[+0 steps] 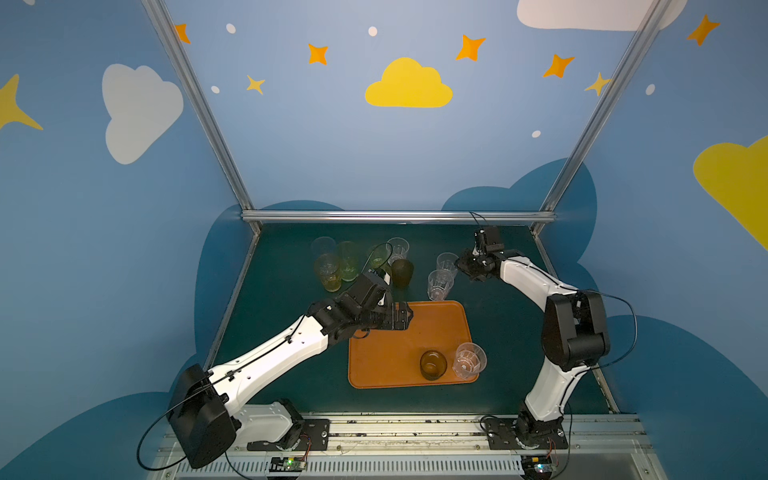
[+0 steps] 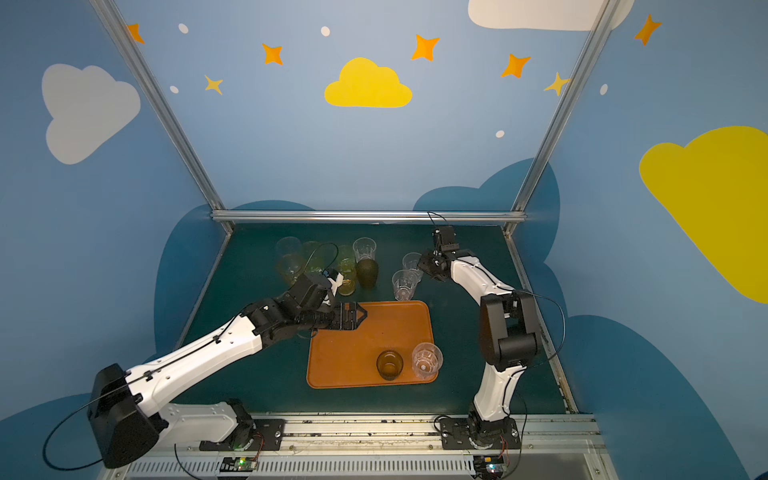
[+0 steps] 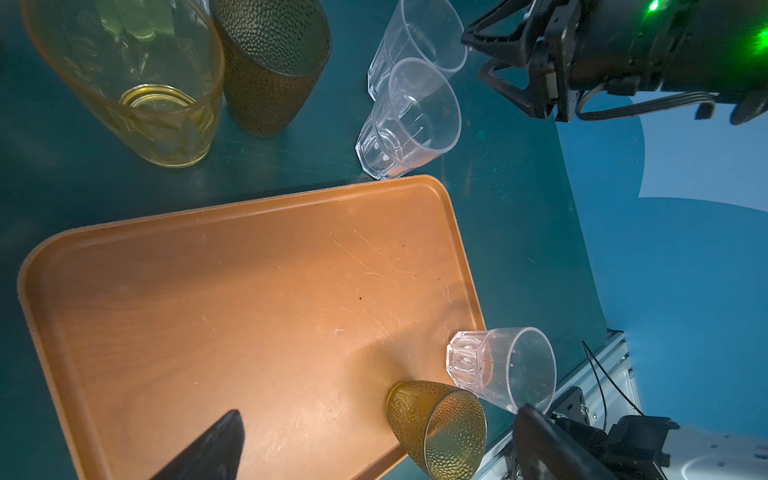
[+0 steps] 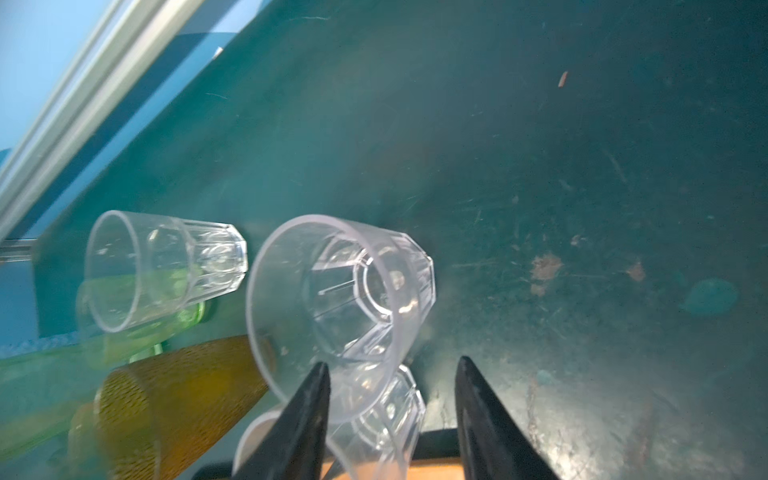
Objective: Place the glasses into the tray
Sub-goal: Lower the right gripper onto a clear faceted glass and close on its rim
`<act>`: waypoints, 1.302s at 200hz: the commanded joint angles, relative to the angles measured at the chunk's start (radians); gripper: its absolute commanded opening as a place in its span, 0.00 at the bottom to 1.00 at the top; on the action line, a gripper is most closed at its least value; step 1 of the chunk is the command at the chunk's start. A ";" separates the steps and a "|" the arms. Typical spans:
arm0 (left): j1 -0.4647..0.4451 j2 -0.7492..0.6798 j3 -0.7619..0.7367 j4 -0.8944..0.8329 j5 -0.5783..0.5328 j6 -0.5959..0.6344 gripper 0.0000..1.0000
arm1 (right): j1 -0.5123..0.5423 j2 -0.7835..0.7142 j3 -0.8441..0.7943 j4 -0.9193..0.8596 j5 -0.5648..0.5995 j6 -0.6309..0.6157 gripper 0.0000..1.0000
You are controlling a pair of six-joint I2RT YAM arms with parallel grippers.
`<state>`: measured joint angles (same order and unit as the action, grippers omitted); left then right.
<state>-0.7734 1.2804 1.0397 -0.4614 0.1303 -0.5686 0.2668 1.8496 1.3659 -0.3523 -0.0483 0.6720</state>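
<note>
The orange tray (image 1: pixel 386 357) (image 2: pixel 345 357) (image 3: pixel 249 291) holds a dark smoky glass (image 1: pixel 433 364) (image 3: pixel 440 428) and a clear faceted glass (image 1: pixel 469 360) (image 3: pixel 498 365) at its near right. My left gripper (image 1: pixel 406 316) (image 2: pixel 360 316) (image 3: pixel 379 411) hangs open and empty over the tray's far left corner. Two clear glasses (image 1: pixel 447 262) (image 1: pixel 439 284) stand beyond the tray. My right gripper (image 1: pixel 460 266) (image 2: pixel 423 266) (image 4: pixel 392 361) is at the farther one (image 4: pixel 340 299). One finger (image 4: pixel 307 415) overlaps its rim. The other finger (image 4: pixel 482 415) stands clear of it, with a gap showing.
More glasses cluster at the back left: a dark one (image 1: pixel 402 272), a clear one (image 1: pixel 397 249), green ones (image 1: pixel 348 259), a yellow one (image 1: pixel 328 272) and a tall clear one (image 1: pixel 323 246). An aluminium frame rail (image 1: pixel 395 216) borders the back of the green table.
</note>
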 commanded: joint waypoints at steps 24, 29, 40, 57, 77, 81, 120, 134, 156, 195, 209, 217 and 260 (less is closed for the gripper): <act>-0.001 -0.001 0.023 -0.012 -0.009 0.016 1.00 | -0.005 0.038 0.028 0.039 0.022 0.007 0.42; -0.001 0.002 0.025 -0.014 -0.008 0.018 1.00 | -0.005 0.041 0.027 0.041 0.022 0.008 0.41; 0.001 0.007 0.030 -0.019 -0.008 0.021 1.00 | -0.005 0.048 0.031 0.043 0.025 0.012 0.40; -0.001 0.008 0.033 -0.026 -0.010 0.026 1.00 | -0.005 0.062 0.035 0.048 0.021 0.015 0.39; -0.001 0.005 0.028 -0.022 -0.017 0.027 1.00 | -0.005 0.077 0.041 0.046 0.019 0.020 0.36; -0.001 0.005 0.026 -0.020 -0.018 0.026 1.00 | -0.006 0.078 0.042 0.047 0.020 0.021 0.36; -0.001 0.008 0.020 -0.005 -0.018 0.021 1.00 | -0.007 0.086 0.050 0.046 0.037 0.031 0.30; -0.001 0.018 0.028 -0.006 -0.014 0.027 1.00 | -0.006 0.088 0.058 0.044 0.050 0.031 0.28; -0.001 0.041 0.052 -0.020 -0.006 0.036 1.00 | -0.011 0.101 0.074 0.036 0.061 0.029 0.27; -0.002 0.057 0.065 -0.026 0.003 0.038 1.00 | -0.020 0.136 0.090 0.032 0.057 0.023 0.23; -0.001 0.052 0.062 -0.029 -0.002 0.036 1.00 | -0.022 0.146 0.101 0.021 0.060 0.015 0.19; -0.002 0.048 0.057 -0.027 -0.006 0.035 1.00 | -0.023 0.149 0.107 0.015 0.062 0.012 0.16; -0.002 0.036 0.045 -0.022 -0.024 0.034 1.00 | -0.025 0.126 0.080 0.006 0.089 0.020 0.06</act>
<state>-0.7734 1.3369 1.0821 -0.4747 0.1230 -0.5526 0.2466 1.9820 1.4406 -0.3275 0.0109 0.6941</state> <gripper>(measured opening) 0.997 0.081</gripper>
